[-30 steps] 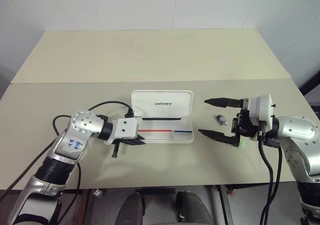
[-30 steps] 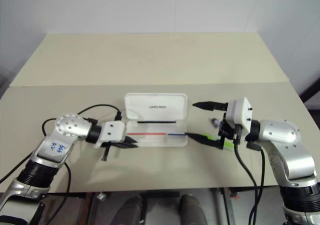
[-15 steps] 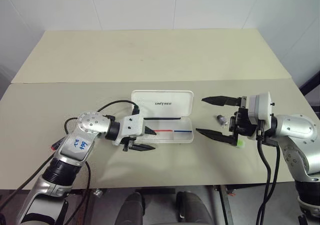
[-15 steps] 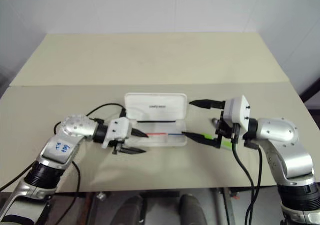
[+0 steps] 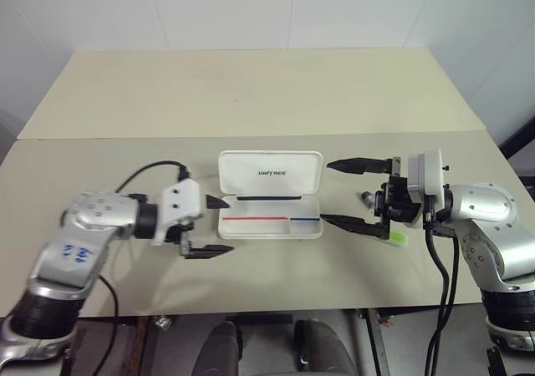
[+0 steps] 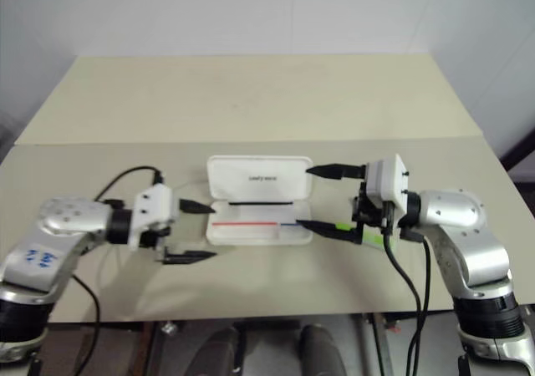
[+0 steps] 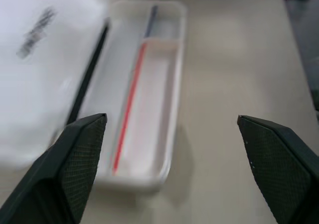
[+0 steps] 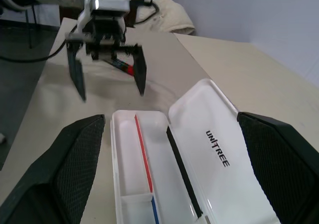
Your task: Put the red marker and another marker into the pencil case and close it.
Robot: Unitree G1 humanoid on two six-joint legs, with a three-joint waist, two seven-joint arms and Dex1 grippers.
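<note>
The white pencil case (image 5: 269, 175) lies open at the table's middle, its lid marked UNITREE laid back and its tray (image 7: 155, 97) showing red and blue stripes. My left gripper (image 5: 214, 226) hovers open just left of the case, with nothing between its fingers. In the right wrist view, the red marker (image 8: 124, 66), black with a red end, shows low behind the left gripper (image 8: 110, 94). My right gripper (image 5: 338, 194) stands open at the case's right end, its fingers pointing toward the case. The lime-green marker (image 5: 398, 237) lies on the table, partly hidden behind the right gripper.
A small grey object (image 5: 368, 199) sits on the table between the right gripper's fingers. A black cable (image 5: 146, 169) loops from the left wrist. A second table (image 5: 251, 88) adjoins at the back. Pale cloth (image 8: 167, 17) lies beyond the table's left end.
My left gripper has opened from shut and drawn back left and upward, away from the case's left end. The right gripper has edged slightly toward the case, still open.
</note>
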